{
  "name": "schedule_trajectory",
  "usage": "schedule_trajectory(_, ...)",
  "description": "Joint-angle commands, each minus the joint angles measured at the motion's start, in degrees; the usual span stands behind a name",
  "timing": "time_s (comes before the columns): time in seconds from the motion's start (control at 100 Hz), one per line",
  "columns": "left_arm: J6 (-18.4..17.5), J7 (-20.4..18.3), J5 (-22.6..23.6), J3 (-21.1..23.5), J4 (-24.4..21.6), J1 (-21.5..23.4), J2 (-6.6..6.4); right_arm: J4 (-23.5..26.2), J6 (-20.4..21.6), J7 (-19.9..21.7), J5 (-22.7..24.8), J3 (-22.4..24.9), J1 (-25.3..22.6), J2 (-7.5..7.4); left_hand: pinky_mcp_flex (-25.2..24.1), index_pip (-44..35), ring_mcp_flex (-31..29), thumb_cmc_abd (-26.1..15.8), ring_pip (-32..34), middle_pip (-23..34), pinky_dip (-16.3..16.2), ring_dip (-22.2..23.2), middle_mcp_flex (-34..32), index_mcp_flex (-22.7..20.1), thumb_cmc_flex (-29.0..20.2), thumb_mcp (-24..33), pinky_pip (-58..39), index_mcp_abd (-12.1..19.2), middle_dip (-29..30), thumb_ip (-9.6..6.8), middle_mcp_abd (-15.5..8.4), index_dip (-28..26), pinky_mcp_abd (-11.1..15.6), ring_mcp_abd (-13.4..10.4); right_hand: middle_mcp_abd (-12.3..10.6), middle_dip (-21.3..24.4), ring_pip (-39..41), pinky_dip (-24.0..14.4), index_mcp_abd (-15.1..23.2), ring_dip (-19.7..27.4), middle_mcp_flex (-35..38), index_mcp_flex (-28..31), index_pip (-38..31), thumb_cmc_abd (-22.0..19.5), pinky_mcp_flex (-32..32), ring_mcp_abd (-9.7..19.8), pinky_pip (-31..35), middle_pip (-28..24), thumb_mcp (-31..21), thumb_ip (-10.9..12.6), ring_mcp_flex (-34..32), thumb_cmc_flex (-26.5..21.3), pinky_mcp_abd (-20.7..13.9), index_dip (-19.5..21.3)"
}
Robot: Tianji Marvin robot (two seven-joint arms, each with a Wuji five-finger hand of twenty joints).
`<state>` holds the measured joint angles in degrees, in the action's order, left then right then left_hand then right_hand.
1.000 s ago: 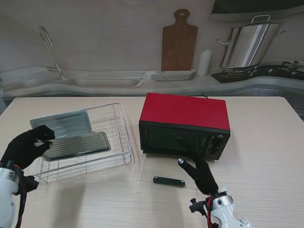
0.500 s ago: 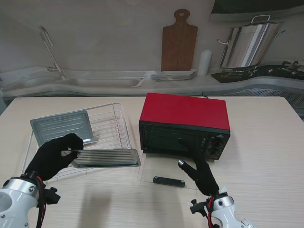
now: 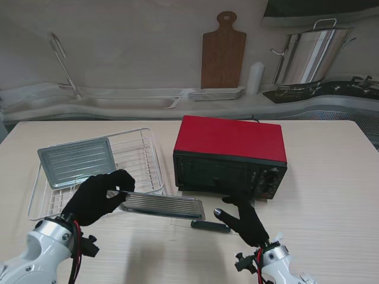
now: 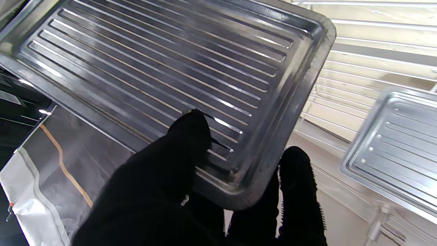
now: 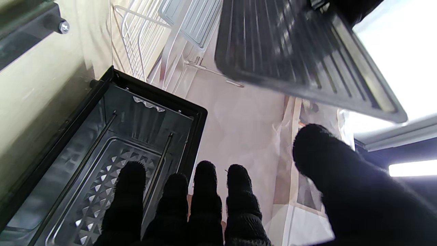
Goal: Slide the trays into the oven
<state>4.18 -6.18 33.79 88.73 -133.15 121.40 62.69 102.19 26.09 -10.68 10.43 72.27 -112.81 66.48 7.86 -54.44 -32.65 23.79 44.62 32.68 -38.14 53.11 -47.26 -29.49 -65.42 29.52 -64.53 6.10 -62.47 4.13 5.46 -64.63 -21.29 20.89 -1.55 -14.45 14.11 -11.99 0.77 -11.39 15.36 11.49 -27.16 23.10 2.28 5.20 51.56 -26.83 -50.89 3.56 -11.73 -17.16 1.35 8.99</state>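
My left hand (image 3: 98, 197) is shut on the near corner of a ribbed grey tray (image 3: 163, 206), held level above the table in front of the red oven (image 3: 230, 154). The left wrist view shows that ribbed tray (image 4: 177, 71) pinched between thumb (image 4: 189, 136) and fingers. The oven's glass door (image 3: 195, 219) lies folded down flat on the table, and the tray's far end hangs over its left edge. A second tray (image 3: 76, 161) lies in the white wire rack (image 3: 145, 171). My right hand (image 3: 246, 220) is open, fingers spread, over the door's right part. The right wrist view looks into the oven cavity (image 5: 102, 147).
A sink and tap (image 3: 62, 65), a wooden board (image 3: 223, 50), stacked plates (image 3: 216, 93) and a steel pot (image 3: 308, 56) line the counter behind the table. The oven's knobs (image 3: 269, 180) sit at its right front.
My left hand has carried the ribbed tray out of the rack and rightward, to the open oven door. My right hand has stayed over the door, shifting slightly left.
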Motion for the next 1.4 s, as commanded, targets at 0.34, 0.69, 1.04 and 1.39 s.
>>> schedule_trajectory(0.34,-1.8,-4.3,-2.3,-4.0,3.7,-5.6,-0.68,-0.7,2.5,1.4,1.1,-1.0,-0.9,-0.23,-0.1,-11.8,-3.1,-5.3,6.2,11.3,-1.4,1.4,-5.0,-6.6,-3.1,7.3,-3.3,3.8,-4.5,-3.29,0.4,-8.3,-1.6,0.9,1.3,-1.5,2.9,-2.4,-0.1,-1.7,1.0,1.3,-1.1,4.0,2.6,-0.8,3.3,-2.9,-2.4,-3.2,-4.2,0.1,-0.5,3.2)
schedule_trajectory(0.69,-1.5,-3.8,-1.8,-4.2,4.6,-6.6,-0.60,-0.5,2.8,1.4,0.8,-0.7,-1.2,-0.21,0.1,-11.8,-3.3,-5.3,6.6,11.8,-1.5,1.6,-5.2,-6.6,-2.9,7.9,-3.4,3.8,-4.8,-3.54,0.3,-8.4,-1.7,1.0,1.5,-1.8,3.5,-3.3,0.2,-2.2,2.9,3.0,-1.8,4.8,3.4,-0.9,3.8,-3.3,-10.4,1.7,-5.5,-6.3,-0.5,5.8)
schedule_trajectory(1.04,-2.6,-3.5,-4.1,-5.8,5.7,-8.7,-0.57,-1.7,4.5,0.5,2.1,-2.0,-0.5,-0.11,0.3,-11.7,-3.6,-5.0,6.7,11.9,-1.5,1.7,-5.4,-6.8,-2.6,8.3,-3.6,3.8,-4.7,-3.53,0.4,-8.4,-1.8,1.0,2.6,-4.0,8.9,-5.7,0.3,-5.1,6.9,7.2,-4.8,10.5,8.0,-3.2,7.9,-8.0,-9.8,-4.7,-9.7,-4.4,0.9,9.2)
schedule_trajectory(1.39,-3.1,-5.1,-6.1,-9.9,8.6,-13.9,-0.96,-3.1,6.4,-3.4,2.3,-3.6,0.4,0.96,0.3,-11.7,-3.6,-5.0,6.7,11.9,-1.6,1.6,-5.4,-6.8,-2.4,8.5,-3.7,3.8,-4.7,-3.47,0.4,-8.4,-1.8,1.0,3.6,-4.1,12.8,-7.8,2.9,-6.8,23.9,25.0,-8.4,14.5,17.8,-5.6,12.4,-7.9,-14.4,-7.4,-23.0,-10.0,2.1,12.9)
